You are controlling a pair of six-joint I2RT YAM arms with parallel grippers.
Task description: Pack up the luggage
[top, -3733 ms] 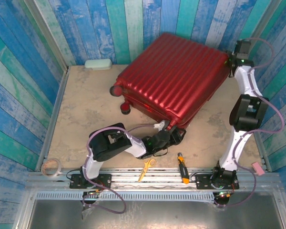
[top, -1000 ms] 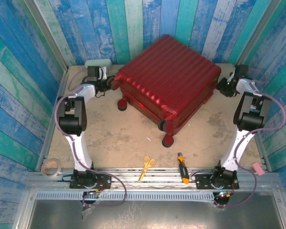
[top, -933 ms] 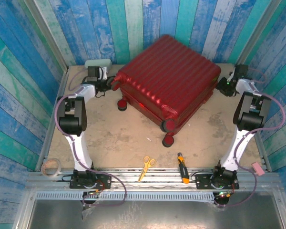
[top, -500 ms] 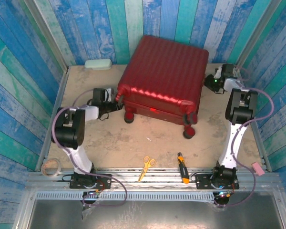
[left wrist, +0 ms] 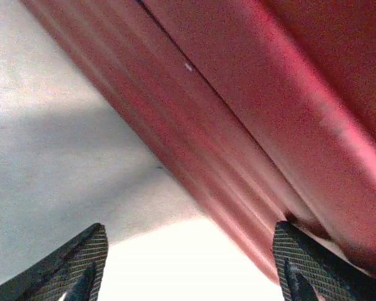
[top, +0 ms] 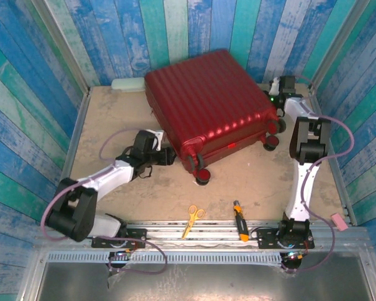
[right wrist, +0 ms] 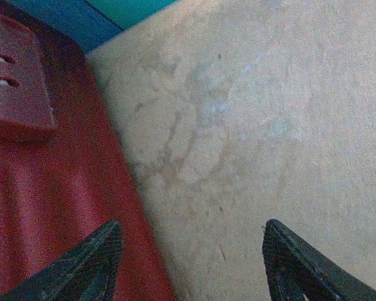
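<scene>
Item 1. Luggage [top: 207, 100]: dark-red ribbed hard-shell suitcase, closed, lying flat on the sandy tabletop [top: 113, 125] toward the back wall, turned at an angle. A black-and-red wheel [top: 202, 177] sits at its near corner, another [top: 272, 142] on its right side.

Item 2. My left gripper [top: 166, 155]: low on the table, just beside the suitcase's near-left side. In the left wrist view my left gripper [left wrist: 188, 251] has its jaws standing apart with nothing between them; the ribbed red shell [left wrist: 250, 125] runs ahead and over the right-hand fingertip [left wrist: 301, 263].

Item 3. My right gripper [top: 272, 103]: at the suitcase's right side. In the right wrist view my right gripper [right wrist: 189, 251] is spread wide and empty, bare table [right wrist: 269, 125] between the jaws and the red shell [right wrist: 44, 188] under the left-hand fingertip [right wrist: 94, 263].

Item 4. Yellow-handled scissors [top: 192, 219], near edge.

Item 5. Yellow-and-black hand tool [top: 240, 229], possibly a screwdriver, right of the scissors.

Item 6. Tape roll [top: 67, 219], near-left corner.

Item 7. Pale green case [top: 126, 84], at the back wall, left of the suitcase.
</scene>
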